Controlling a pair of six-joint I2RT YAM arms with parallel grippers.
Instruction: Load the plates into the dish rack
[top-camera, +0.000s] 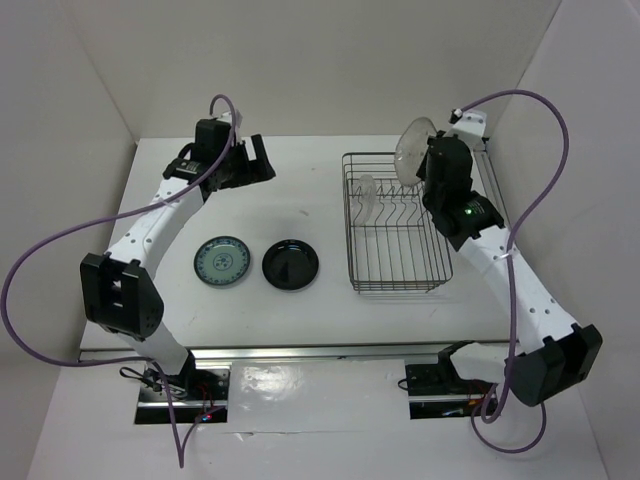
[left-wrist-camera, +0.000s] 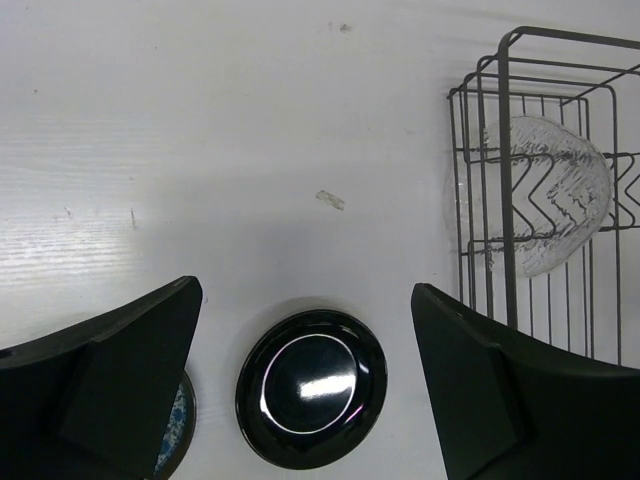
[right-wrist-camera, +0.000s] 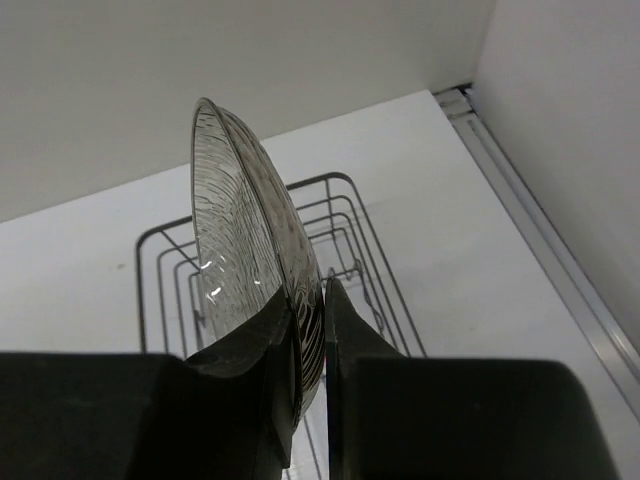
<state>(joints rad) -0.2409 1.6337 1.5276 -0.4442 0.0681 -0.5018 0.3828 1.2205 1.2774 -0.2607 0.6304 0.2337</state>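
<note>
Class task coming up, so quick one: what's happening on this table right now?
Plates are being loaded into a wire dish rack. The right claw grips a ribbed plate on edge, held above the rack. One clear plate stands on edge inside it. The teal plate and black plate lie flat on the table, and the left claw hangs open, empty.

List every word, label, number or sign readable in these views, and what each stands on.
No readable text anywhere.
Teal plate: a painted pattern, too small to tell whether it holds characters.
Black plate, dish rack, held ribbed plate: no lettering shows.
</note>
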